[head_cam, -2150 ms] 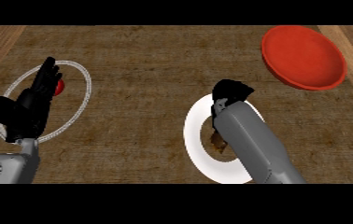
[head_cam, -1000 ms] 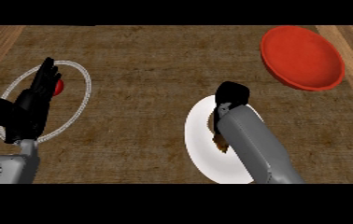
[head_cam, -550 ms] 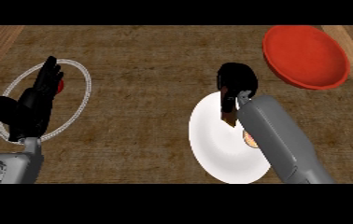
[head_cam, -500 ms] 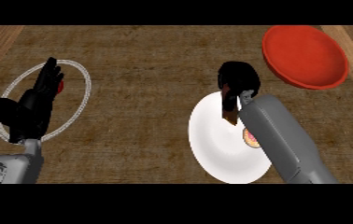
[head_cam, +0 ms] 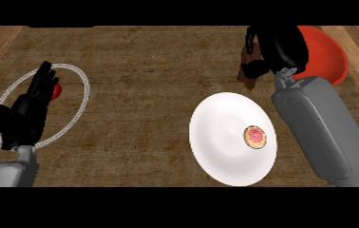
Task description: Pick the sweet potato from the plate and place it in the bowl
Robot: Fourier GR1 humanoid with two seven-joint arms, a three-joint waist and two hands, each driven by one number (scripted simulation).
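My right hand [head_cam: 279, 46] is curled round the brown sweet potato [head_cam: 247, 70], of which only a part shows below the fingers. It hangs above the counter between the white plate [head_cam: 224, 141] and the red bowl [head_cam: 328, 56], right at the bowl's left rim. The plate lies below and left of the hand, holding only a small round pink-topped item [head_cam: 255, 136]. My left hand [head_cam: 32, 108] rests open at the left edge, fingers up.
A clear glass plate [head_cam: 76, 82] lies at the left under my left hand, with a small red object [head_cam: 56, 91] partly hidden behind the fingers. The counter is brown wood grain. My right forearm [head_cam: 316, 127] runs beside the plate's right side.
My right hand has lifted the sweet potato off the white plate and carried it up and right to the bowl's rim. The left hand has stayed put.
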